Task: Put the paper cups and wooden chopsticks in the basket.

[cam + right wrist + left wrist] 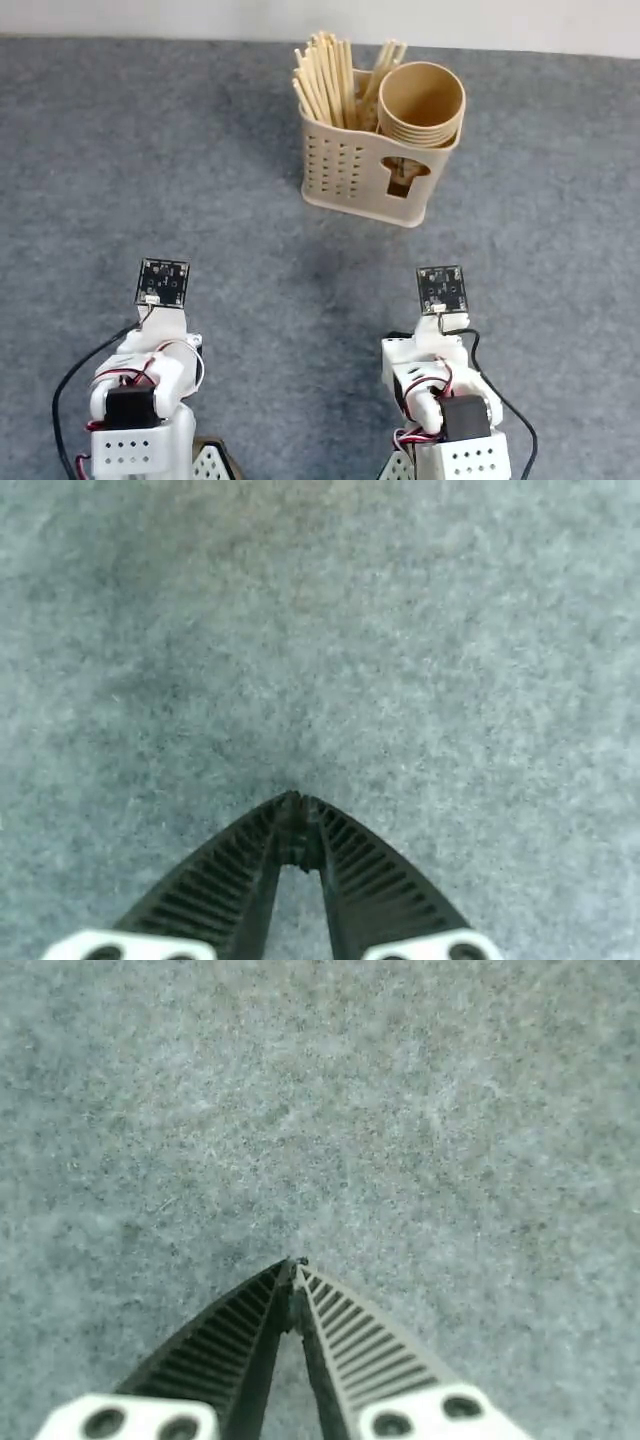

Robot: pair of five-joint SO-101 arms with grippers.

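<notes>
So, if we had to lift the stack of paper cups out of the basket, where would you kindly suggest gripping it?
Probably the top rim of the paper cups, from straight above, with one of the jaws inside the open mouth. They stand upright, the basket walls hide their lower sides, and the chopsticks crowd one flank, so pinch the rim on the side away from them.

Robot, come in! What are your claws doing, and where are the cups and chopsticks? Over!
Left gripper shut, empty. Right gripper shut, empty. Paper cups and chopsticks in the basket. Nothing in the way.
</notes>
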